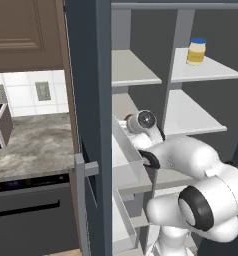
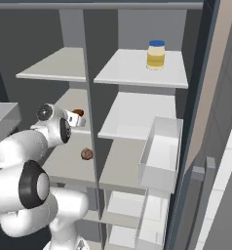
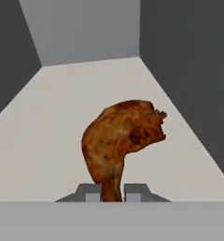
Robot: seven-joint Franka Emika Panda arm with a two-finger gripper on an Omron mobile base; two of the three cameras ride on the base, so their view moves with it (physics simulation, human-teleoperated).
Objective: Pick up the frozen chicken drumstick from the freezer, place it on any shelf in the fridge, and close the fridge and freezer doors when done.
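Note:
The frozen chicken drumstick point(image 3: 123, 139) is a reddish-brown lumpy piece, with its thin end down between my two fingertips. My gripper point(image 3: 113, 192) is shut on that thin end, just above a pale grey shelf point(image 3: 48, 141). From the right base view, the gripper point(image 2: 75, 119) reaches into the left half of the slate-blue unit, the freezer point(image 2: 64, 105), at its middle shelf, and the drumstick point(image 2: 78, 113) shows at its tip. The fridge point(image 2: 137, 117) is the right half. Both doors point(image 1: 88, 100) point(image 2: 205, 107) stand open.
A yellow blue-lidded jar point(image 2: 156, 54) stands on the fridge's top shelf. A rounder tan-brown lump point(image 2: 87, 154) lies on the freezer shelf below my hand. White door bins point(image 2: 162, 151) point(image 1: 126, 150) jut in on both sides. A stone counter point(image 1: 31, 145) lies left.

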